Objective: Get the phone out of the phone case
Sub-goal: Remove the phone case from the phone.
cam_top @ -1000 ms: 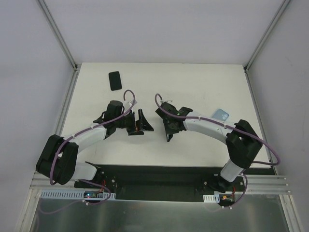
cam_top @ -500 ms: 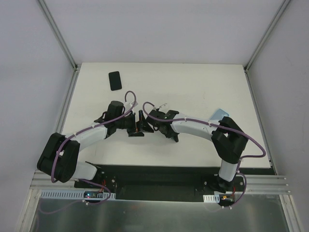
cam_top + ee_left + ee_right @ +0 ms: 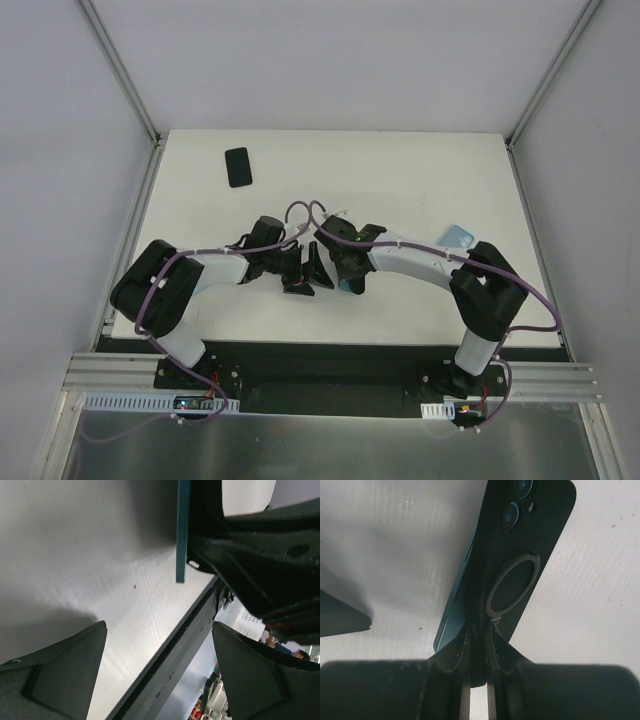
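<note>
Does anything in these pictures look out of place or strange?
Yes: the black case does not lie flat; the right tool grips it on edge over the table. A teal edge, perhaps the phone's, shows along one side of it. Nothing looks spilled or broken.

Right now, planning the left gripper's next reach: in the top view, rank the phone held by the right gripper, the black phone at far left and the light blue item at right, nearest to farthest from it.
1. Held phone: just right of the left gripper.
2. Black phone: far left, toward the back.
3. Light blue item: right side, beside the right arm.
</note>
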`<action>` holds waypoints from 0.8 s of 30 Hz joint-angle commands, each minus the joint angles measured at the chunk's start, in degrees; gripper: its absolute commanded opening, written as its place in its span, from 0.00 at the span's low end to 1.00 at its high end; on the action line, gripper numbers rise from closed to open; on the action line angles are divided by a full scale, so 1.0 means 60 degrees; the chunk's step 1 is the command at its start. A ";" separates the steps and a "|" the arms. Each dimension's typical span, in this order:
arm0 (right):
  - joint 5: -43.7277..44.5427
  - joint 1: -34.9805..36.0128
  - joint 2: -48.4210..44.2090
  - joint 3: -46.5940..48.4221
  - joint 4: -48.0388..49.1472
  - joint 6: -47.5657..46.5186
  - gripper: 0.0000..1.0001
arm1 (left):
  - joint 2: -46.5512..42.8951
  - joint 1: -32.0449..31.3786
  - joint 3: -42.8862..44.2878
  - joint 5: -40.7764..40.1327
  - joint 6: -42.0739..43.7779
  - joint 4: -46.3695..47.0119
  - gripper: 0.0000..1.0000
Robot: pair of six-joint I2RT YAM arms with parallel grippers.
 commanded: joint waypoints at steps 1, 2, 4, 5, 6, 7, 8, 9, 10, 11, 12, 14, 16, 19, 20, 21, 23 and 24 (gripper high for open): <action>-0.2883 0.0027 0.0560 -0.0673 0.2251 0.0971 0.01 | 0.0608 -0.0153 0.0681 -0.0138 -0.0303 0.1289 0.84; -0.2868 -0.0031 0.0502 -0.0775 0.2251 0.0970 0.01 | 0.0726 -0.0153 0.0740 -0.0138 -0.0333 0.1436 0.84; -0.2883 -0.0090 0.0341 -0.0907 0.2338 0.0956 0.01 | 0.1062 -0.0183 0.0960 -0.0212 -0.0333 0.1539 0.82; -0.2912 -0.0148 0.0282 -0.0966 0.2353 0.0956 0.01 | 0.1180 -0.0197 0.1047 -0.0197 -0.0362 0.1598 0.82; -0.2898 -0.0163 0.0223 -0.1068 0.2368 0.0956 0.01 | 0.1312 -0.0255 0.1222 -0.0154 -0.0348 0.1642 0.82; -0.3188 -0.0193 0.0092 -0.1113 0.2368 0.0941 0.01 | 0.1531 -0.0299 0.1325 -0.0139 -0.0348 0.1642 0.81; -0.3205 -0.0222 0.0033 -0.1157 0.2383 0.0941 0.01 | 0.1649 -0.0329 0.1471 -0.0124 -0.0362 0.1657 0.80; -0.3205 -0.0237 -0.0040 -0.1244 0.2383 0.0912 0.01 | 0.1737 -0.0358 0.1560 -0.0124 -0.0377 0.1671 0.80; -0.3234 -0.0266 -0.0142 -0.1303 0.2397 0.0912 0.01 | 0.1926 -0.0431 0.1633 -0.0124 -0.0392 0.1686 0.79; -0.3263 -0.0295 -0.0187 -0.1318 0.2412 0.0897 0.01 | 0.2001 -0.0504 0.1692 -0.0124 -0.0421 0.1686 0.79; -0.3293 -0.0324 -0.0231 -0.1333 0.2412 0.0897 0.01 | 0.2074 -0.0563 0.1838 -0.0124 -0.0421 0.1686 0.78; -0.3351 -0.0354 -0.0290 -0.1362 0.2441 0.0854 0.01 | 0.2235 -0.0738 0.1985 -0.0197 -0.0465 0.1686 0.76; -0.3366 -0.0383 -0.0348 -0.1420 0.2456 0.0853 0.01 | 0.2309 -0.0783 0.2015 -0.0342 -0.0552 0.1686 0.74; -0.3498 -0.0427 -0.0465 -0.1566 0.2558 0.0853 0.01 | 0.2353 -0.0783 0.2015 -0.0475 -0.0685 0.1686 0.66; -0.3513 -0.0442 -0.0495 -0.1596 0.2573 0.0853 0.01 | 0.2339 -0.0783 0.1986 -0.0562 -0.0670 0.1672 0.64; -0.3513 -0.0456 -0.0539 -0.1625 0.2573 0.0839 0.01 | 0.2339 -0.0783 0.2000 -0.0592 -0.0670 0.1643 0.60; -0.3527 -0.0486 -0.0700 -0.1742 0.2588 0.0838 0.01 | 0.2353 -0.0798 0.2073 -0.0636 -0.0568 0.1439 0.55; -0.3556 -0.0500 -0.0744 -0.1772 0.2588 0.0795 0.01 | 0.2353 -0.0812 0.2132 -0.0637 -0.0510 0.1365 0.52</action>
